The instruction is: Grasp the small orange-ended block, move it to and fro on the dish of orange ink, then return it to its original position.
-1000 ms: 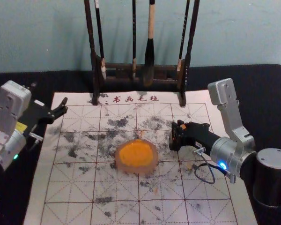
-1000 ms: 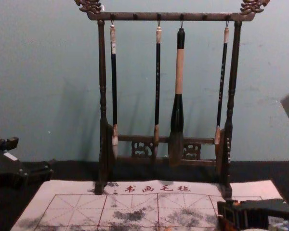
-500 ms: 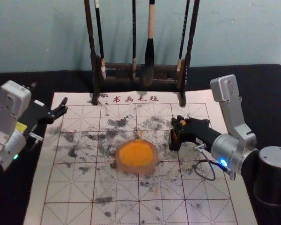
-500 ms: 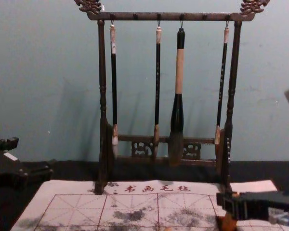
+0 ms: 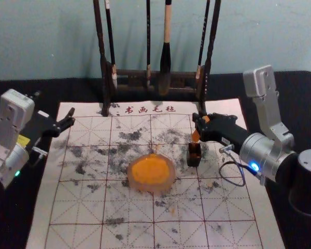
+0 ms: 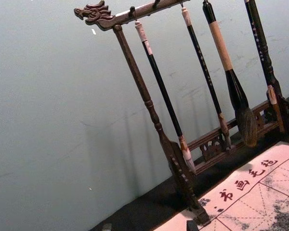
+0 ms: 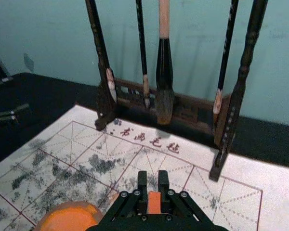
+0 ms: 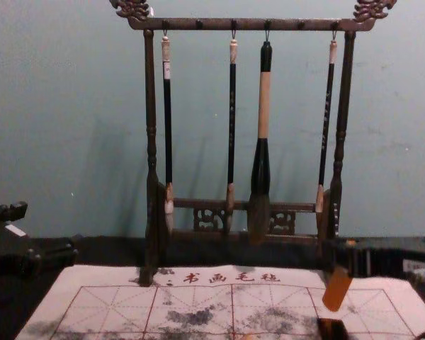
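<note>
Right of centre in the head view, the right gripper (image 5: pixel 199 122) has its jaws pinched round the orange-ended block (image 5: pixel 196 136), tilted just above a little dark holder (image 5: pixel 194 155); at left, the left gripper (image 5: pixel 71 118) sits parked, jaws spread, empty

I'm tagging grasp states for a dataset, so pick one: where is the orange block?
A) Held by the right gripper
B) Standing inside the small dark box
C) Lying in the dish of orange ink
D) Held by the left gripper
A: the right gripper has the orange block pinched between its fingers, tilted, with its lower end out of the small dark box.
</note>
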